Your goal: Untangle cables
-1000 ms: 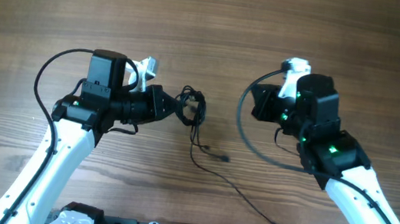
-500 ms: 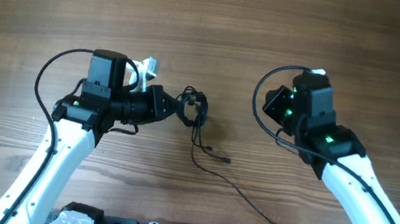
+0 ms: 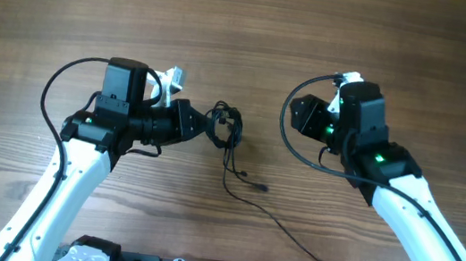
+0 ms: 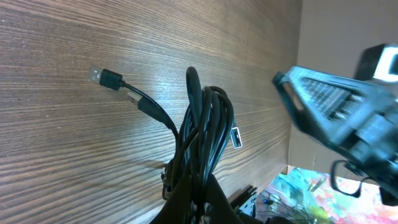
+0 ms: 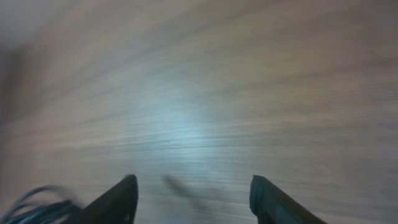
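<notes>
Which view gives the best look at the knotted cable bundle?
The left wrist view: the cable bundle is close up, with its loops and plug ends sharp. Overhead shows it small, as a dark clump. The right wrist view is blurred; only a dark smear at the lower left corner might be it.

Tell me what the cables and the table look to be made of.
Cables: probably plastic or rubber sheath, black, slightly glossy; they bend into tight loops and catch highlights. One plug tip looks like silvery bare metal. Table: wood or wood-look laminate, brown streaked grain with soft glare; which, I cannot tell.
</notes>
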Motion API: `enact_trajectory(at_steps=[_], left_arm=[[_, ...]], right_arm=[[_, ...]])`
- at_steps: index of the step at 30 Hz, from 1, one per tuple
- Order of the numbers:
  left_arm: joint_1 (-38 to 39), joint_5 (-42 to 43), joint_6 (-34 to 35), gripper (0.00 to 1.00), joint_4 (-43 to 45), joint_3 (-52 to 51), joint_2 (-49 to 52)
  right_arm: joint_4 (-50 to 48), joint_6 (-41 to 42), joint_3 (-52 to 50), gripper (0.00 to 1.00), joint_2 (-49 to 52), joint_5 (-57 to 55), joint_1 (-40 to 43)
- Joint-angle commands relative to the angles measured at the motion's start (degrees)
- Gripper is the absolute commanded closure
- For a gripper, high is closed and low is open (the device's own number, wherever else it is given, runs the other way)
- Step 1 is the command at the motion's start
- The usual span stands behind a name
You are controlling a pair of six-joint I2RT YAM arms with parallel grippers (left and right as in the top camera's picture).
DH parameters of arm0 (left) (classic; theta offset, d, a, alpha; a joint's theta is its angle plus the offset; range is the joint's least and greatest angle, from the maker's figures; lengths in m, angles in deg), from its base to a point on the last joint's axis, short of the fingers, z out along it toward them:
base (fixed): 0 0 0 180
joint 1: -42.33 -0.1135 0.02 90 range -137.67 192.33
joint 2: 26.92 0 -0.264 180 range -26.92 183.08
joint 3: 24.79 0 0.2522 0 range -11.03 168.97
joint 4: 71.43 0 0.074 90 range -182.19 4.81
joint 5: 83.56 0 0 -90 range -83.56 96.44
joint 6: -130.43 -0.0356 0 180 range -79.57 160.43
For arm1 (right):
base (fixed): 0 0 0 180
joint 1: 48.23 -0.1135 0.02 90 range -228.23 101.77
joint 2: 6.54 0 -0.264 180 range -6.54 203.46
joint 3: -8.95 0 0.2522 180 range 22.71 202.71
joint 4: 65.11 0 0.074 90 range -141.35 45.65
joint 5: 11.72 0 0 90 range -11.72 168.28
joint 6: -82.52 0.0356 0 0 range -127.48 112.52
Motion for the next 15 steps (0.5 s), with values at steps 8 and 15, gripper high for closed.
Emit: enact_trajectory(at_steps=[8, 15], left_arm=[[-0.2, 0.7, 4.6, 0.96, 0.7, -0.2, -0.1], [-0.2, 0.7, 6.0, 0.96, 1.2, -0.2, -0.1]], right_arm=[[-13.9, -2.4, -0.2, 0.13, -0.9, 8.5, 0.1], [-19.4, -1.2, -0.2, 0.05, -0.7, 4.2, 0.1]])
